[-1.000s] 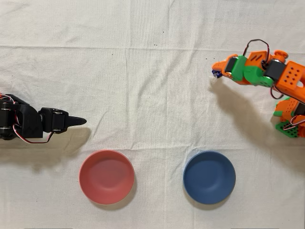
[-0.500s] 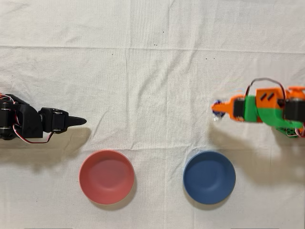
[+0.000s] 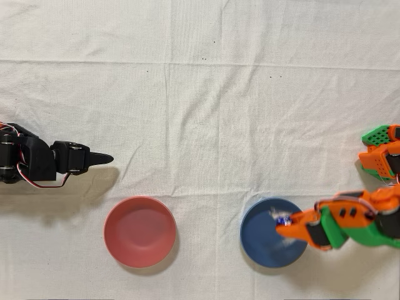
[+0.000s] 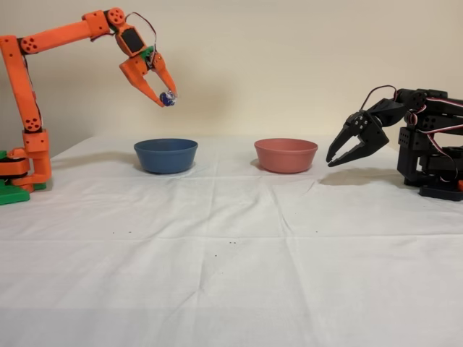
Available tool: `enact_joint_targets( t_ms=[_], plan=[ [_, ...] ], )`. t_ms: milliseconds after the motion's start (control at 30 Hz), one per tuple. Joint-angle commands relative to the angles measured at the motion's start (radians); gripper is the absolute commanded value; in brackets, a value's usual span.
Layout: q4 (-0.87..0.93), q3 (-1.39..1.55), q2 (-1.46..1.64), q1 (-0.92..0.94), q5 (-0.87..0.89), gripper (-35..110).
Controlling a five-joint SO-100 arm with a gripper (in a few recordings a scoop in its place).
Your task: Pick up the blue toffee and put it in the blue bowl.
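Overhead view. The blue bowl sits on the white cloth, low and right of centre. The red bowl lies level with it, well apart to its left. The orange arm reaches in from the right edge, and its gripper is over the right part of the blue bowl. The toffee shows as a small blue-and-silver spot at the gripper tips, inside the outline of the blue bowl. The jaws are closed down to the width of the toffee and grip it. The orange arm's base stands up and right of the blue bowl, at the frame edge. The idle black arm lies far left of the blue bowl, beyond the red bowl, with its tip pointing right.

Fixed view. The blue bowl stands left of the red bowl, both on the cloth. The gripper hangs well above the blue bowl, pointing down. The toffee is pinched between the fingertips, clear of the bowl, roughly over its middle. The jaws stand only slightly apart, closed on the toffee. The orange arm rises from its base at the left edge and bends over towards the blue bowl.
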Motion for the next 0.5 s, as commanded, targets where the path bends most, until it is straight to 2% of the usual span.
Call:
enact_joint_targets(
  t_ms=[0,167,467],
  plan=[
    [0.02,-0.123,-0.064,-0.091,0.034,10],
    [0.009,-0.15,-0.169,-0.153,0.055,10],
    [-0.048,-0.115,-0.268,-0.112,0.034,10]
  ],
)
